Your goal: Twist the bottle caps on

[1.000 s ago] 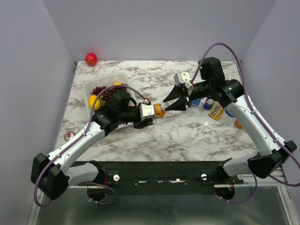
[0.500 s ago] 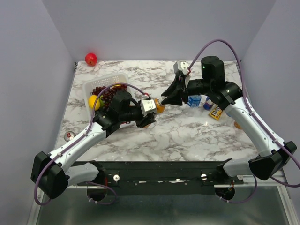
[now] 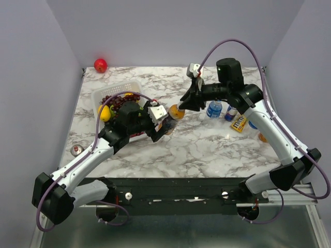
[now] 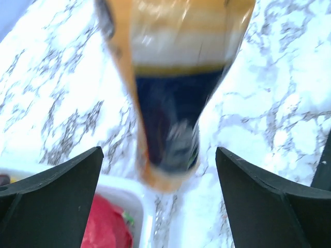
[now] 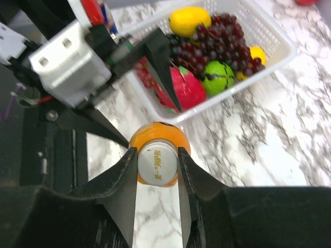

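The orange bottle [image 3: 175, 112] is held tilted over the middle of the table [image 3: 207, 150], just right of the basket [image 5: 258, 72], with a gripper at each end. The right gripper [image 5: 158, 154] is clamped from above on the white cap [image 5: 157, 165], which is seated on the bottle's neck; one finger is pressed against each side of the cap, and the rounded orange shoulder is seen beneath it. The left gripper [image 4: 159, 151] is spread wide, its fingers [image 4: 57, 191] set either side of the bottle's lower body without touching it, so that bare marble is seen on both sides in the left wrist view. The bottle's dark label is seen there too, though blurred. The base is clear of the table, but how far the cap is screwed down cannot be told. The basket is filled with fruit: dark grapes, yellow pieces, a green one and a red one. Toward the table's right side, behind the right gripper, a clear bottle [image 3: 214, 109] with a blue label is stood upright, with a small blue can [image 3: 231, 114] just beside it and a yellow packet [image 3: 238, 123] near both. A red ball [image 3: 100, 65] is seen by the far left corner, and a small can [image 3: 76, 150] at the left edge
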`<state>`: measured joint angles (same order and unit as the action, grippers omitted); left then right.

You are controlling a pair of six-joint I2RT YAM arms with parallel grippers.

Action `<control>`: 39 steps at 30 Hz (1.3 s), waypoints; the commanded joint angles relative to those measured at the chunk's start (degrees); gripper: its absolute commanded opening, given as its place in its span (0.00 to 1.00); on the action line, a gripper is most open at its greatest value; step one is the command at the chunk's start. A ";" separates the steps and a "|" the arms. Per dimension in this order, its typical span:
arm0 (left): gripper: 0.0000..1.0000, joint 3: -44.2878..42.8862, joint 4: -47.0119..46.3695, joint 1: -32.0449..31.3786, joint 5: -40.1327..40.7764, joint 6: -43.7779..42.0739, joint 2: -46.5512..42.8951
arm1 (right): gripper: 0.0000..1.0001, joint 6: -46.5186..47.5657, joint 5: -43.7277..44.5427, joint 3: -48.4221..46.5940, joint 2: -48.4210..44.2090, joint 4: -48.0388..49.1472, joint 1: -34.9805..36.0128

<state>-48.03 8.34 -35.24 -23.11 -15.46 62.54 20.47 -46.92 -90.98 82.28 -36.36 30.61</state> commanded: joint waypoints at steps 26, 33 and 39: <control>0.99 2.94 4.14 5.63 0.88 -3.43 -2.60 | 0.09 17.06 14.40 -7.46 15.45 -8.38 -1.43; 0.99 3.03 3.26 5.80 0.53 -3.08 -1.81 | 0.15 16.53 15.01 -5.79 15.63 -7.85 -1.43; 0.99 3.21 3.09 5.89 0.35 -3.08 -1.64 | 0.22 16.18 15.19 -5.26 15.81 -7.67 -1.52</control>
<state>-45.41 12.12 -29.74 -22.31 -18.22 60.69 36.60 -32.75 -96.92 97.41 -45.06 29.28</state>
